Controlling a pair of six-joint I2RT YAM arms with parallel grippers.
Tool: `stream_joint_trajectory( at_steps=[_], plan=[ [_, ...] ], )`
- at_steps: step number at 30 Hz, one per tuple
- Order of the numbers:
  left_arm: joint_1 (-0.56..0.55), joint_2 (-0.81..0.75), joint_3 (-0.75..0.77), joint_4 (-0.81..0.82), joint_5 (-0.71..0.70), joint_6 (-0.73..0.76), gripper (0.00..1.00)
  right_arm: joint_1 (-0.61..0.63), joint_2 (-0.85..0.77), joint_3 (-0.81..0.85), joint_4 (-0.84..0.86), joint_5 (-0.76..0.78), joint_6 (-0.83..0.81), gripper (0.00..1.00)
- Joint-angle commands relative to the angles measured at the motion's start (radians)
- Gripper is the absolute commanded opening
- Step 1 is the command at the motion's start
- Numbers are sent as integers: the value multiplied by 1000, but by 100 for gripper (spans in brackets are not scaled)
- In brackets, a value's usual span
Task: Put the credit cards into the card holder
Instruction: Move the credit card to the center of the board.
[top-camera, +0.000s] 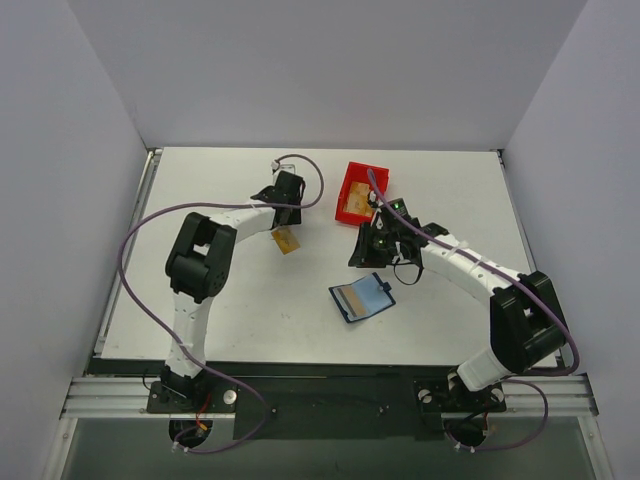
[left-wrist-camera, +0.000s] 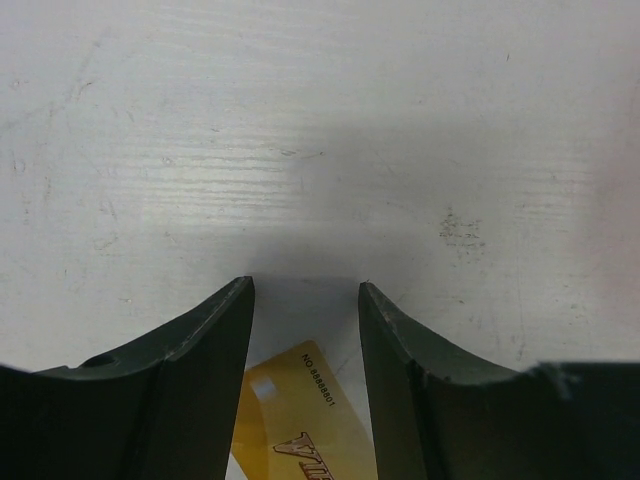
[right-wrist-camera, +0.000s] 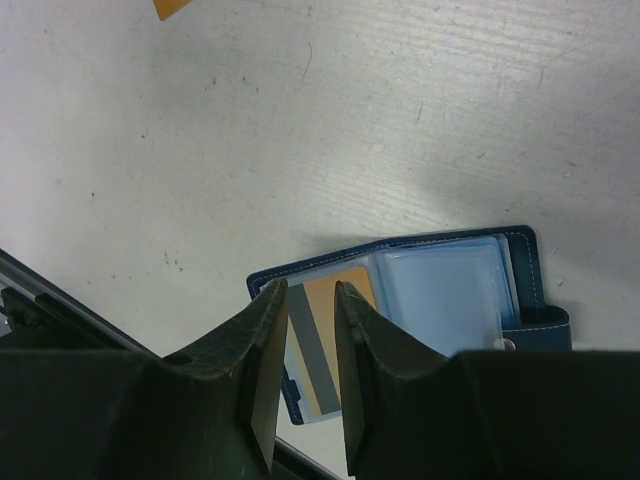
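The navy card holder lies open on the table, light blue sleeves up. One tan-gold credit card with a grey stripe sits in its left sleeve. My right gripper hovers just above that card, jaws a little apart and empty; it also shows in the top view. The second gold card lies flat on the table. My left gripper is open over it, and the card shows between the fingers at the bottom of the left wrist view.
A red plastic bin with something tan in it stands just behind my right gripper. White walls close the table on three sides. The wallet's snap tab sticks out on its right side.
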Motion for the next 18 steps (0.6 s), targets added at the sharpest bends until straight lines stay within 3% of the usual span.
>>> stream_joint_trajectory(
  at_steps=[1, 18],
  plan=[
    [-17, 26, 29, -18, -13, 17, 55, 0, -34, -17, 5, 20, -20, 22],
    [-87, -9, -121, -72, -73, 0, 43, 0, -65, -40, 3, 23, -20, 23]
  ],
)
